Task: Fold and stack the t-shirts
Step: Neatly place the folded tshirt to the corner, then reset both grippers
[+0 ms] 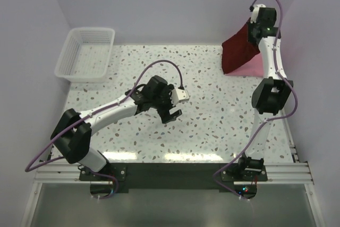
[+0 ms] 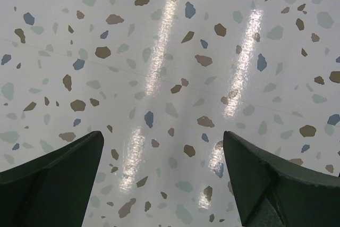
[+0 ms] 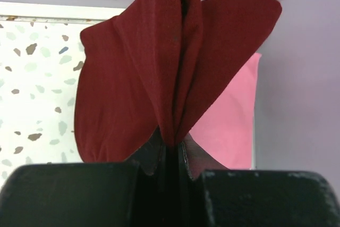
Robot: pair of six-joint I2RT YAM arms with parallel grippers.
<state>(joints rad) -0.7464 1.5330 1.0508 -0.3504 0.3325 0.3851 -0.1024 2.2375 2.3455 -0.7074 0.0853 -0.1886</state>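
My right gripper (image 1: 254,26) is shut on a dark red t-shirt (image 1: 239,50) and holds it lifted at the far right corner, the cloth hanging down to the table. In the right wrist view the red t-shirt (image 3: 159,67) is pinched between the fingers (image 3: 172,147). A pink t-shirt (image 1: 251,67) lies on the table under and beside it; it also shows in the right wrist view (image 3: 228,120). My left gripper (image 1: 178,104) is open and empty, low over bare table near the middle; its wrist view shows only speckled tabletop (image 2: 164,78) between the fingers (image 2: 53,184).
A white plastic basket (image 1: 86,53) stands at the far left corner. The walls close in behind and to the right of the shirts. The speckled table (image 1: 207,126) spreads between the arms.
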